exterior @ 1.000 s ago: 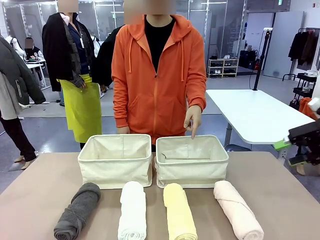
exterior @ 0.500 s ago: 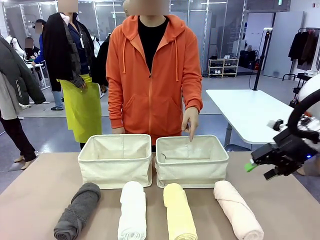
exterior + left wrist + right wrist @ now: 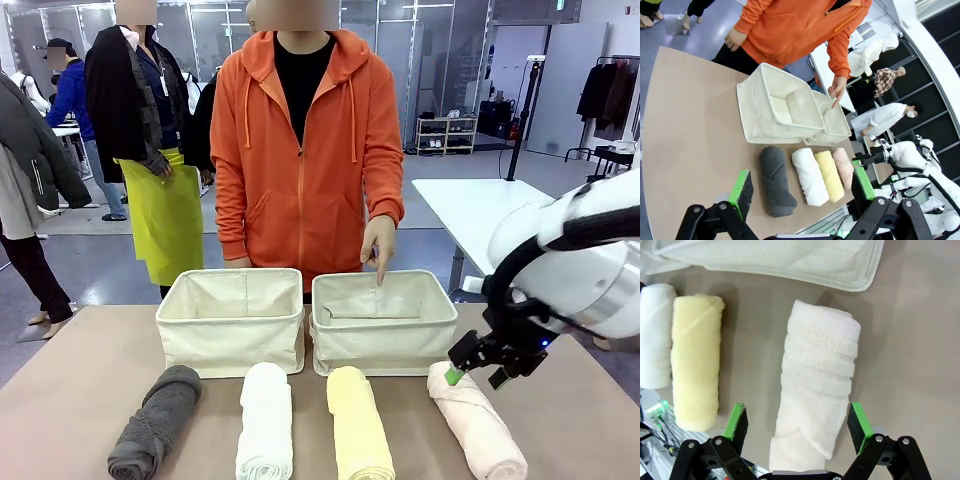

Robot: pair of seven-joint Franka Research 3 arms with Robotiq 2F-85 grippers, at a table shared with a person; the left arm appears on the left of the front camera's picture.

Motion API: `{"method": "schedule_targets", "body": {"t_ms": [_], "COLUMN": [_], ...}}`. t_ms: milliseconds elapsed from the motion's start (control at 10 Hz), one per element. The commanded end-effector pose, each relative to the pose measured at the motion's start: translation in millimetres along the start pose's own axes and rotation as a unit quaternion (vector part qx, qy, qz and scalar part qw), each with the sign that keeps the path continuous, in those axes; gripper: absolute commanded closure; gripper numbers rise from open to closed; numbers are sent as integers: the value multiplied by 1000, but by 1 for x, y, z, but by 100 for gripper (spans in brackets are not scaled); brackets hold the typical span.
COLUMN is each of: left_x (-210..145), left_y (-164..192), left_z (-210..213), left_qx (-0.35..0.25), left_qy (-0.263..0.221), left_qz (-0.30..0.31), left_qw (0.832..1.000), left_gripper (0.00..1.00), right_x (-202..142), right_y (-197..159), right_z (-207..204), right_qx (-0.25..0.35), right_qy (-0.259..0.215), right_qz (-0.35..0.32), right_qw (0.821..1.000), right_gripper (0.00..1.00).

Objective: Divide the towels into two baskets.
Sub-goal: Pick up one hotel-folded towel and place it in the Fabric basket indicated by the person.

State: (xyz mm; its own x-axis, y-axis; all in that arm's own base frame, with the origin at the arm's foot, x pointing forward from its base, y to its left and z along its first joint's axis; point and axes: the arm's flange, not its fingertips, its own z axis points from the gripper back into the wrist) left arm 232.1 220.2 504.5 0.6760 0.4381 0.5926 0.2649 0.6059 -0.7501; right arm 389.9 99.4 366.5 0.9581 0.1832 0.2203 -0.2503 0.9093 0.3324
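Note:
Four rolled towels lie in a row at the table's near edge: dark grey, white, pale yellow and pink-beige. Behind them stand two cream baskets, left and right. My right gripper hangs open just above the far end of the pink-beige towel, its green pads on either side. My left gripper is open and holds nothing, high over the table, looking down on the baskets and the grey towel.
A person in an orange hoodie stands at the far side, one hand pointing a finger into the right basket. Bare tabletop lies left and right of the row. Other people stand farther back.
My right arm has swung in from the right edge and come down to the pink-beige towel. The towels, baskets and pointing hand have stayed put.

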Motion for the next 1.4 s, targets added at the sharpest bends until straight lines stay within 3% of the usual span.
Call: {"method": "schedule_targets", "body": {"t_ms": [0,700,1000,1100,1200,1300], "left_x": [1,1,1,1,1,1], "left_y": [0,0,0,0,0,0], "left_z": [2,2,2,2,2,2], "left_qx": [-10,-10,-10,-10,-10,-10], "left_qy": [-5,-5,-5,-5,-5,-5], "left_qz": [-6,-6,-6,-6,-6,-6], "left_qw": [1000,1000,1000,1000,1000,1000], "left_gripper": [0,0,0,0,0,0], "right_x": [-85,-95,-98,-98,-98,-98], "right_y": [-2,4,5,5,5,6], "right_z": [-32,-65,-70,-72,-70,-67], "right_qx": [-42,-80,-85,-86,-85,-84], "right_qy": [0,23,25,27,25,23], "right_qz": [-11,2,6,7,8,9], "right_qw": [999,997,996,996,996,996], "right_gripper": [0,0,28,26,48,46]}}
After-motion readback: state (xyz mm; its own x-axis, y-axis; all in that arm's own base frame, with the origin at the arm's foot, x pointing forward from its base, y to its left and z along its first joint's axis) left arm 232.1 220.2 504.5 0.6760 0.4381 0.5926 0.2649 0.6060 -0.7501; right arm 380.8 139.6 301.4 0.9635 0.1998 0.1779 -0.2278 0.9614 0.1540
